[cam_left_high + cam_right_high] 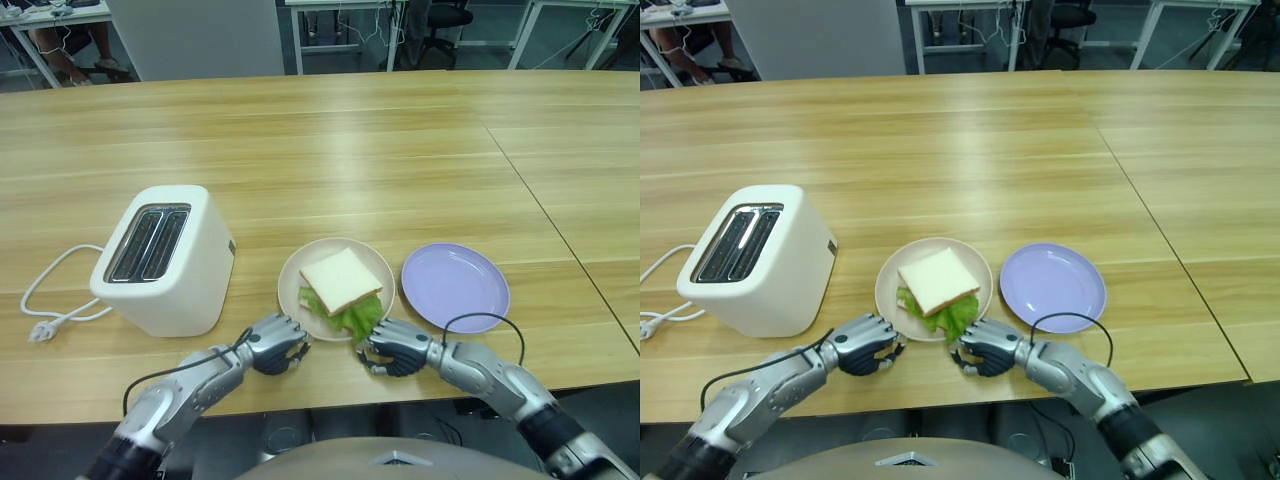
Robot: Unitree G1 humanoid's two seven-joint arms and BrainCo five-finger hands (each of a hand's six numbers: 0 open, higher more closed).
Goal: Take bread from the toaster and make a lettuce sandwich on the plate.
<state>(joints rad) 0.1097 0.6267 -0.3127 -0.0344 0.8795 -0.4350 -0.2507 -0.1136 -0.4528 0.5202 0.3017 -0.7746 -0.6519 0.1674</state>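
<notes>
Left hand (272, 346), right hand (392, 350) curled, empty, beside plate (296, 268) bearing sandwich (341, 281); cord plug (40, 331) in left eye view.

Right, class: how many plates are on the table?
2. A beige plate holding the sandwich sits beside the toaster; a purple plate lies to its right.

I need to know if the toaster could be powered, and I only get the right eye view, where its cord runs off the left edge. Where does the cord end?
Observer: In the left eye view the cord ends in a plug lying loose on the table, left of the toaster.
Operator: Does any of it hang over the front edge?
Observer: No, the whole loop lies on the tabletop, short of the front edge.
</notes>
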